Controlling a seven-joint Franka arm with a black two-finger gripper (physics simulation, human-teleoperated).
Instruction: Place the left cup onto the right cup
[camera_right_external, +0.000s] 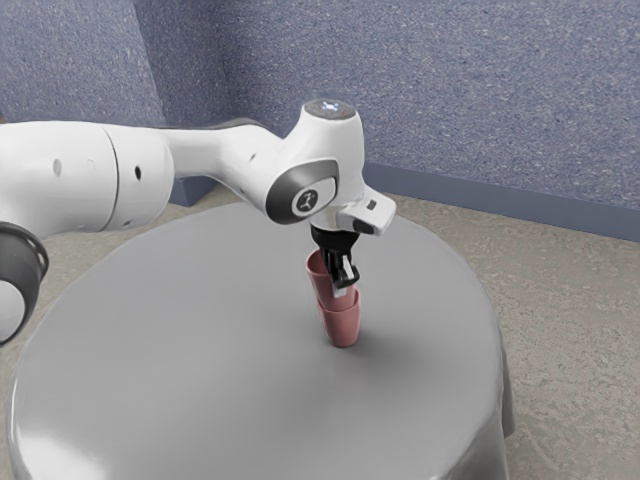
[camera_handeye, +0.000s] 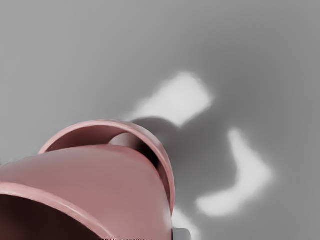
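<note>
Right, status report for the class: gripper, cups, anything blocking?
Gripper shut on top cup. Top cup tilted, nested partly in bottom cup. Nothing blocking.

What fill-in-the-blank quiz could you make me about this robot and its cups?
1. The upper cup and the lower cup are both ____ in colour.
2. The gripper is shut on the rim of the ____ cup.
3. The upper cup leans, with its base ____ the lower cup.
4. The lower cup stands on a round table coloured ____.

Missing words: pink; upper; inside; grey.
</note>
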